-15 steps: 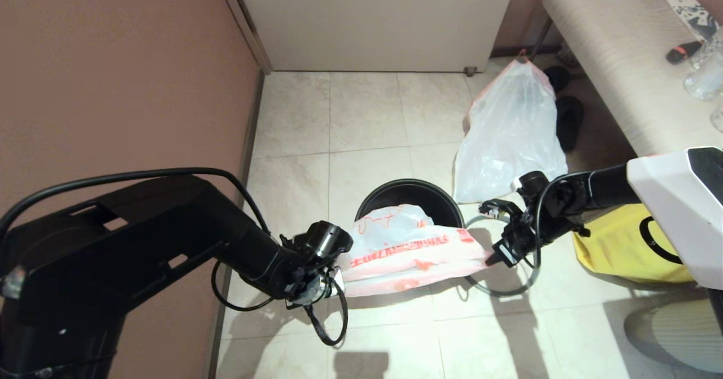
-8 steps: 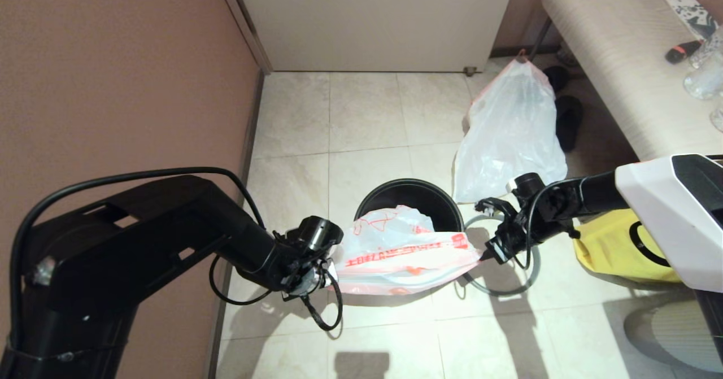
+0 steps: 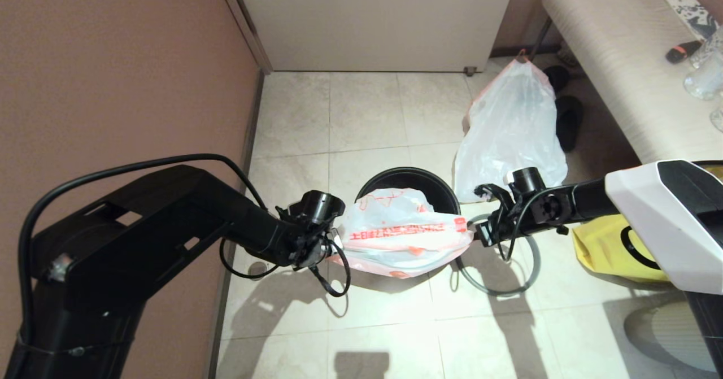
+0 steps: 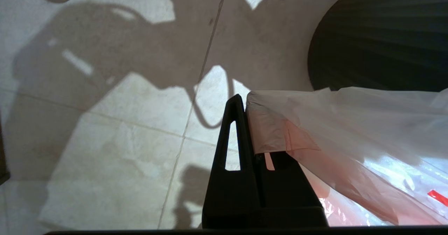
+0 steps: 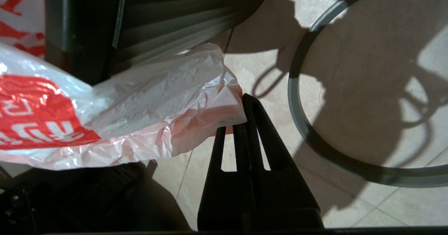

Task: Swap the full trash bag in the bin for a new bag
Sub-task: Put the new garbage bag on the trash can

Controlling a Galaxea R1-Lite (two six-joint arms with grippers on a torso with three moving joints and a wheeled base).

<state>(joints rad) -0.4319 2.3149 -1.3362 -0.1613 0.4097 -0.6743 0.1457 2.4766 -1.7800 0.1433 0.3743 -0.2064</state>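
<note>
Bin (image 3: 408, 182) as landmark: small round black plastic wastebasket w/ ribbed wall, standing on pale floor tiles. New bag (image 3: 402, 236) hangs stretched across bin's near rim, thin crinkly translucent white film w/ red lettering and orange-red hem. Left gripper (image 3: 333, 242) sits just off bin's left side, fingers clamped tight on bag's left corner; right gripper (image 3: 473, 235) just off bin's right side, pinched shut on the opposite corner.

Head view alone shows the full trash bag (image 3: 511, 136), bulging, gathered to a red-orange point, standing on the floor beyond bin to its right, apart from it. Also only there: yellow fabric bag (image 3: 613, 242) further right of bin, pale bench (image 3: 621, 57) beyond that.

Left wrist view gives what head view can't: hem folded flat betw. the black tapered fingers (image 4: 232, 147), film (image 4: 350, 130) draping away toward bin's dark ribbed side (image 4: 378, 42).

Right wrist view shows crumpled corner (image 5: 196, 98) nipped at the fingertips (image 5: 253, 123), bin wall (image 5: 168, 14) just behind, and the thin grey ring (image 5: 297, 123) lying flat on tiles right beside bin, not fitted; head view shows ring (image 3: 528, 280) partly under right arm.
</note>
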